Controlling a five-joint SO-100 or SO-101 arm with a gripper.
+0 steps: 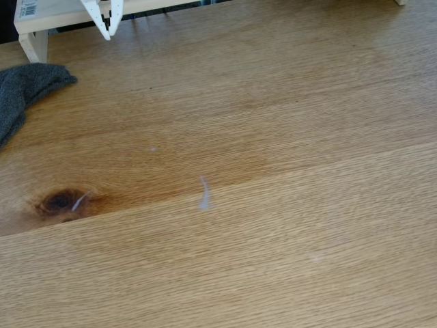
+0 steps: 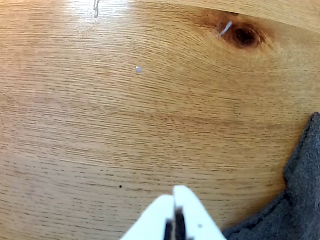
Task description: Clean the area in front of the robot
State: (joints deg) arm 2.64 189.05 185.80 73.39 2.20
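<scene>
Firstly, fixed view, left to right:
- Cloth [image 1: 24, 92]: dark grey, fuzzy, crumpled at the left edge of the table, cut off by the picture edge.
- Wooden frame [image 1: 51, 17]: pale, at the top left, with a barcode sticker [image 1: 29, 8] on its corner; one leg stands on the table just above the cloth.
- Knot [image 1: 61, 201]: dark brown, low on the left side, a short pale streak lying across it.
- Gripper [image 1: 109, 31]: white pointed jaws hanging down from the top edge in front of the frame, tips brought close together, nothing held; apart from the cloth.
- White smear [image 1: 203, 195]: a thin pale mark near the middle of the table, on the seam between boards; a fainter pale dot sits up and to its left.
- Table [image 1: 307, 205]: honey-brown wood with fine straight grain, taking up the whole area in front of the arm.

Wrist view, left to right:
- White smear [image 2: 96, 7]: at the top edge.
- Pale dot [image 2: 138, 69]: below and right of the smear.
- Gripper [image 2: 176, 200]: entering from the bottom edge, jaws nearly together with a narrow dark slit between them, empty, above bare table [image 2: 75, 150].
- Knot [image 2: 242, 35]: upper right.
- Cloth [image 2: 295, 205]: lower right corner, just beside the gripper.
</scene>
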